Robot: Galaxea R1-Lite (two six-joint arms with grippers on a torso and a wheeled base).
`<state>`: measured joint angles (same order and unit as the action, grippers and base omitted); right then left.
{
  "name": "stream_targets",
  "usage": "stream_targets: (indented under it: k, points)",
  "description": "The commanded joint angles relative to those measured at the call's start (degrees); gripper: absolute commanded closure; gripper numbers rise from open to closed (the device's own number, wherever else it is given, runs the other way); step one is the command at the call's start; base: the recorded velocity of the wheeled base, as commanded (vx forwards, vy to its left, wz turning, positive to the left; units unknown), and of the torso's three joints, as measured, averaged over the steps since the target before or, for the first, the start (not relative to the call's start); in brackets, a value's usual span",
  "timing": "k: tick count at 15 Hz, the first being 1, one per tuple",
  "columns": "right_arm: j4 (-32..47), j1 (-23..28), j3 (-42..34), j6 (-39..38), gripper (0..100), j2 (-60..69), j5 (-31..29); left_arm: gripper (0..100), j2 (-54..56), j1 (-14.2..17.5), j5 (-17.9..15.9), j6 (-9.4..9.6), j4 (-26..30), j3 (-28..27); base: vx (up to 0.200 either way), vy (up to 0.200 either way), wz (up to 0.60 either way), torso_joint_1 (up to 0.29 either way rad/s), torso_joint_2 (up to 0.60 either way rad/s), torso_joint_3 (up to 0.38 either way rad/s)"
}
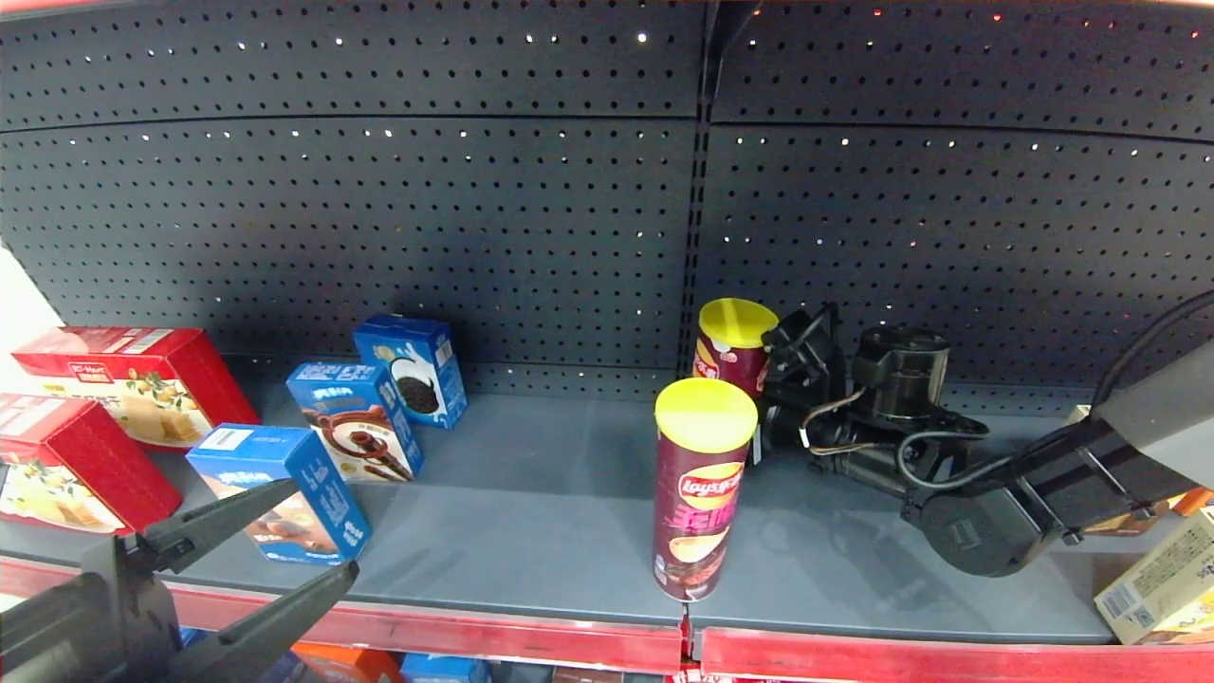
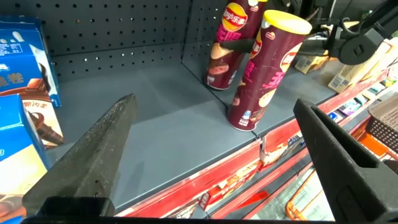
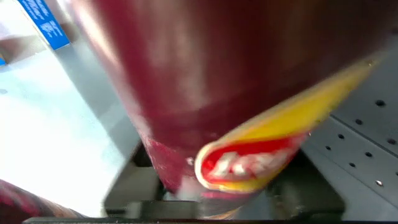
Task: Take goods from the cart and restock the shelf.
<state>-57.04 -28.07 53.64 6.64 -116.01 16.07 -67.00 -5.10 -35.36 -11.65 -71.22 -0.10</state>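
Observation:
Two maroon chip cans with yellow lids stand upright on the grey shelf point(image 1: 531, 512). The front can point(image 1: 702, 493) point(image 2: 264, 68) is near the shelf's front edge, free of any gripper. The rear can point(image 1: 732, 343) point(image 2: 225, 43) stands close to the pegboard back wall, and my right gripper point(image 1: 770, 379) is opening around it from the right side. This can's maroon body and logo point(image 3: 236, 124) sit right before the right wrist camera. My left gripper point(image 1: 324, 526) point(image 2: 214, 106) hangs open and empty at the lower left, just in front of the shelf's red edge.
Three blue snack boxes point(image 1: 365, 417) and two red boxes point(image 1: 123, 379) stand on the shelf's left part. Cream boxes point(image 1: 1162, 579) lie at the far right. The red front lip point(image 1: 531, 640) borders the shelf. Open shelf floor lies between the blue boxes and the cans.

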Motion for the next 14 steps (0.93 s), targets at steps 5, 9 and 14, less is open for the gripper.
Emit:
stream_targets:
  k: [5, 9, 14]
  points:
    - [-2.37, -0.40, -0.82, 0.12, 0, -0.98, 0.02, 0, 0.11, 0.00, 0.03, -0.04, -0.06, 0.01, 0.000, 0.000, 0.00, 0.000, 0.00, 0.000]
    - [-3.43, -0.31, -7.23, 0.30, 0, 2.54, -0.86, 0, 0.11, -0.09, 0.03, -0.04, -0.15, 0.01, 0.000, 0.000, 0.00, 0.000, 0.00, 0.000]
    - [-4.22, 0.04, -17.60, 0.21, 0, 12.12, -11.41, 0, 0.29, -0.18, 0.03, 0.23, -0.68, 0.01, 0.000, 0.000, 0.00, 0.000, 0.00, 0.000]
